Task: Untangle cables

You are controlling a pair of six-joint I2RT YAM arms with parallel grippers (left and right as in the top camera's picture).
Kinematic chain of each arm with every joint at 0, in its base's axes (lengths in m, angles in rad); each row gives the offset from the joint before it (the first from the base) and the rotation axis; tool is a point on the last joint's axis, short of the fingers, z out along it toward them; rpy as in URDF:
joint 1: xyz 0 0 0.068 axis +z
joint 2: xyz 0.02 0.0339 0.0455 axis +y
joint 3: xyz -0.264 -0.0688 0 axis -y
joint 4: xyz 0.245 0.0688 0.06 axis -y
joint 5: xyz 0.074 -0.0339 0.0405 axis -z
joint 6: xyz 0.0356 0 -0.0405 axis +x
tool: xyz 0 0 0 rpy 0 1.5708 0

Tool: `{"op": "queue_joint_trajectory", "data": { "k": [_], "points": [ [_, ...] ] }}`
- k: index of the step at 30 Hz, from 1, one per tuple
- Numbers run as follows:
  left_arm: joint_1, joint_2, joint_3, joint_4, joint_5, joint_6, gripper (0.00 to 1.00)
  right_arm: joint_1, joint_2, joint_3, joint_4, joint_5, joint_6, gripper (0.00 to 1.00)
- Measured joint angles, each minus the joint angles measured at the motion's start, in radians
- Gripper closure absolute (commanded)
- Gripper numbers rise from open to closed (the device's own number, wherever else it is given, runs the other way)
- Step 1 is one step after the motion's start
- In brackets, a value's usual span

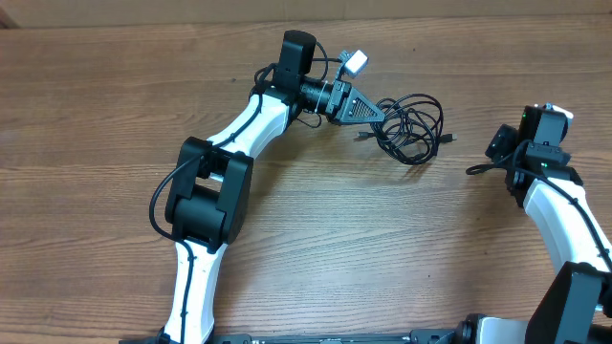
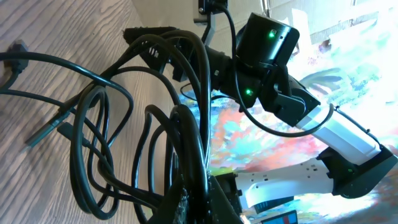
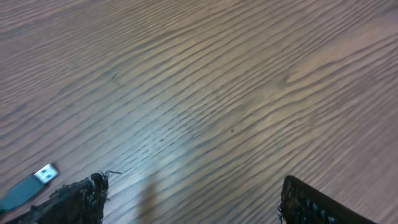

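TANGLE BARELY STARTED: The cables (image 1: 413, 124) hang in one loose black snarl from the left gripper above the table (image 1: 115, 86), right of centre toward its far side, with loops crossing over one another. The left gripper (image 1: 379, 112) meets the edge of the bundle, pressed together. The left wrist view shows strands running down into its fingers, so it appears to pinch several of them together; which ones cannot be told. The right gripper (image 3: 194, 185) hangs well apart from the snarl over bare wood, its fingers spread with nothing between them. A small plug (image 3: 32, 182) with a silver tip hangs above the table just beside one finger; whether its lead is already free of the snarl cannot be told. Judging by these views, nearly all the work is left: the loops must be drawn out and the strands laid apart. The table is brown wood-grain laminate with a dull sheen. Of the room, only a bright, many-coloured blur shows behind the right arm in the left wrist view.
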State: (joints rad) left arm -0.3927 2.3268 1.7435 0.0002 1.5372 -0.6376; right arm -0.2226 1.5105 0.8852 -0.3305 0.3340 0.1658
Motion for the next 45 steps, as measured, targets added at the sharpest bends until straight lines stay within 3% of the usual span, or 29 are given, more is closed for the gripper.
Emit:
{"op": "queue_joint_trajectory", "data": {
  "k": [26, 39, 45],
  "points": [
    [0.000, 0.000, 0.000, 0.000, -0.041, 0.046, 0.96, 0.000, 0.000, 0.000, -0.108, -0.492, 0.018, 0.03],
    [0.000, 0.000, 0.000, 0.000, -0.042, 0.046, 0.96, 0.000, 0.000, 0.000, -0.108, -0.735, 0.018, 0.03],
    [0.000, 0.000, 0.000, 0.000, -0.042, 0.046, 0.96, 0.000, 0.000, 0.000, -0.108, -0.794, 0.018, 0.08]
  ]
}}
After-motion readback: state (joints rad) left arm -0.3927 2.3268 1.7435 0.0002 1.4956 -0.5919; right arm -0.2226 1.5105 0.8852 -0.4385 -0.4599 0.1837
